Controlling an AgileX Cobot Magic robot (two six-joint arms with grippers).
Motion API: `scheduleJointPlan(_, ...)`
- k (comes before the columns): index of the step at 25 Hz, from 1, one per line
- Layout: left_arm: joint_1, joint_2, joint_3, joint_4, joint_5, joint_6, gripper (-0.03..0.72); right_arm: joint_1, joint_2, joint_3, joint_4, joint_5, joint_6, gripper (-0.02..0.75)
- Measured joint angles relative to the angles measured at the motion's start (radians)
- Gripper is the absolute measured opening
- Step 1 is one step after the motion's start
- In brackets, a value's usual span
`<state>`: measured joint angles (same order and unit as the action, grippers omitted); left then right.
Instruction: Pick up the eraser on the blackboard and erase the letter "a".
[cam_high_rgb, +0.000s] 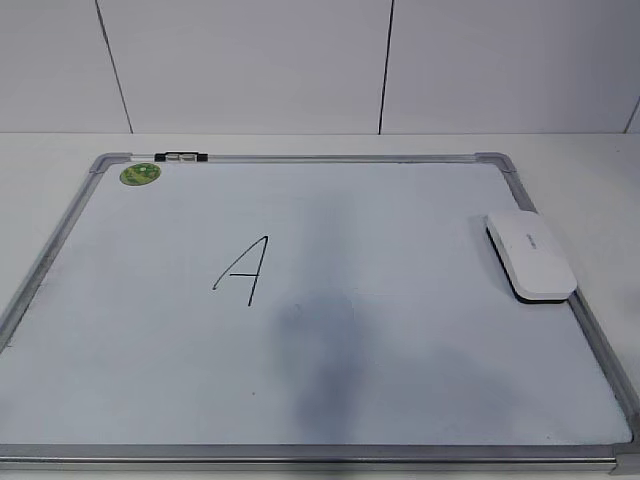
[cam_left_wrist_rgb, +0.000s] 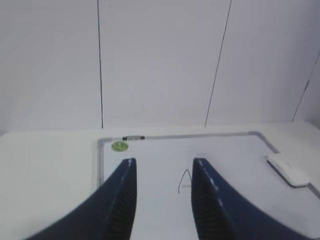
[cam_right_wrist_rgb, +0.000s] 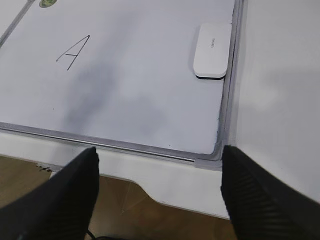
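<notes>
The eraser (cam_high_rgb: 530, 255), a white oblong block, lies on the blackboard (cam_high_rgb: 150, 350) by its right frame edge. It also shows in the left wrist view (cam_left_wrist_rgb: 287, 170) and the right wrist view (cam_right_wrist_rgb: 212, 50). A tall capital "A" (cam_high_rgb: 243, 270) is drawn left of the board's middle. No lowercase "a" shows in any view. My left gripper (cam_left_wrist_rgb: 165, 162) is open and empty in front of the board's near edge. My right gripper (cam_right_wrist_rgb: 160, 150) is open and empty, off the board's near right corner. Neither gripper shows in the exterior view.
A round green sticker (cam_high_rgb: 140, 174) and a small black-and-silver clip (cam_high_rgb: 182, 157) sit at the board's far left corner. The board lies on a white table (cam_right_wrist_rgb: 280, 100) with a wall behind. The table's near edge and brown floor (cam_right_wrist_rgb: 150, 220) show below the right gripper.
</notes>
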<state>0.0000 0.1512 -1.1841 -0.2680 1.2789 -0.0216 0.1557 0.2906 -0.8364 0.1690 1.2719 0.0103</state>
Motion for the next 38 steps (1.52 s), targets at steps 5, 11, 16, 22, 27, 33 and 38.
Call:
scheduleJointPlan(5,0.000,-0.073,0.240,0.060,0.002,0.000,0.263,0.000,-0.084,0.106,-0.026,0.000,-0.062,0.590)
scheduleJointPlan(11,-0.010,-0.081,0.457,0.174,0.002,0.000,0.263,0.000,-0.127,0.277,-0.071,0.000,-0.069,0.590)
scheduleJointPlan(16,-0.044,-0.081,0.560,0.276,-0.020,0.000,0.263,0.000,-0.148,0.302,-0.132,-0.031,-0.069,0.589)
scheduleJointPlan(22,-0.058,-0.081,0.624,0.318,-0.092,0.000,0.263,0.000,-0.151,0.342,-0.198,-0.114,-0.069,0.590)
scheduleJointPlan(27,-0.058,-0.081,0.661,0.320,-0.160,0.000,0.263,0.000,-0.151,0.342,-0.202,-0.127,-0.069,0.589)
scheduleJointPlan(33,-0.058,-0.081,0.661,0.320,-0.176,0.000,0.263,0.000,-0.151,0.342,-0.202,-0.131,-0.069,0.589)
scheduleJointPlan(38,-0.058,-0.081,0.661,0.320,-0.179,0.000,0.263,0.000,-0.151,0.342,-0.202,-0.131,-0.069,0.589)
